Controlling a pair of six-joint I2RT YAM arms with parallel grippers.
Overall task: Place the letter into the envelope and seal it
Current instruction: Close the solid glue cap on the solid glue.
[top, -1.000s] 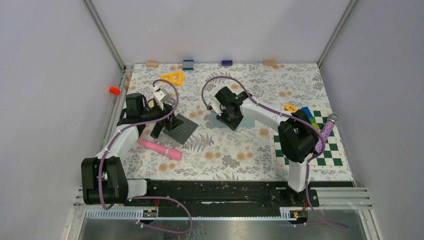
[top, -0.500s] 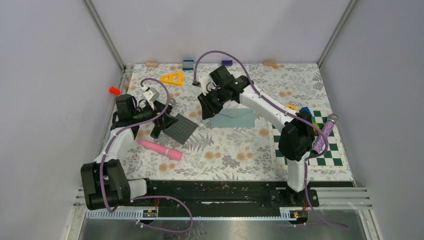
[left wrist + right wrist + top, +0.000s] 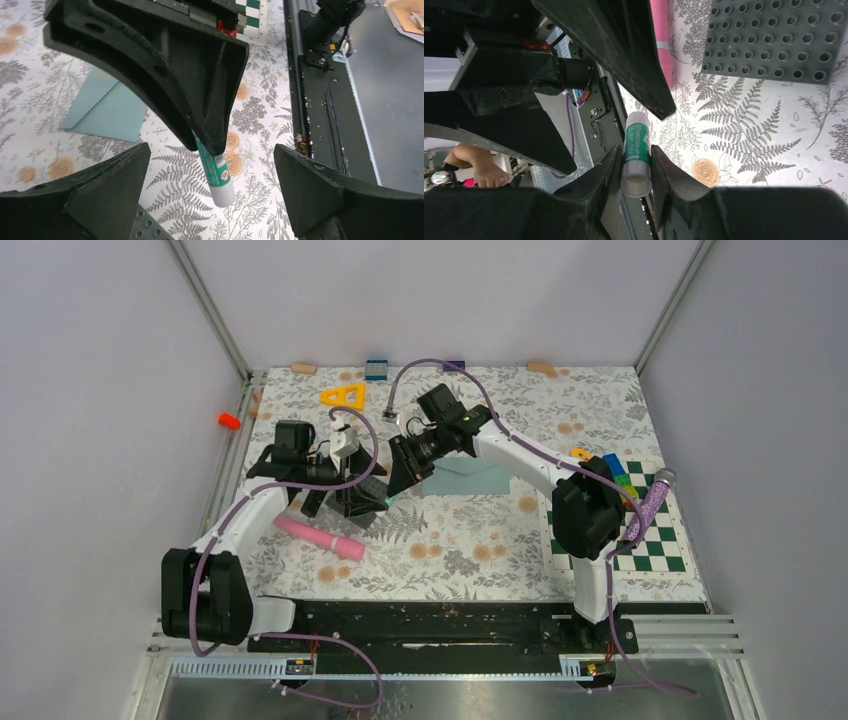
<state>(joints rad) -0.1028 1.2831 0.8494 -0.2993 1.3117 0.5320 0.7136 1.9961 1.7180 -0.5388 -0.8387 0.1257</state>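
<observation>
The teal-grey envelope (image 3: 472, 478) lies flat at mid table and shows at the left of the left wrist view (image 3: 107, 107). The letter is out of view. My right gripper (image 3: 398, 480) (image 3: 635, 150) hangs left of the envelope, shut on a green and white glue stick (image 3: 636, 155). The stick's white end (image 3: 220, 187) points down between the wide-apart fingers of my left gripper (image 3: 210, 155), which touch nothing. My left gripper (image 3: 358, 498) is open and hovers over the dark grey studded mat (image 3: 774, 40).
A pink cylinder (image 3: 320, 537) lies near the left arm. A yellow triangle (image 3: 344, 396) and small blocks (image 3: 376, 368) sit at the back. On the right is a green checkerboard (image 3: 655, 540) with a purple glitter tube (image 3: 650, 505). An orange piece (image 3: 229, 421) sits by the left wall.
My right gripper has left the envelope and swung left with the glue stick. My left gripper has moved right over the mat, so the stick now hangs between its fingers.
</observation>
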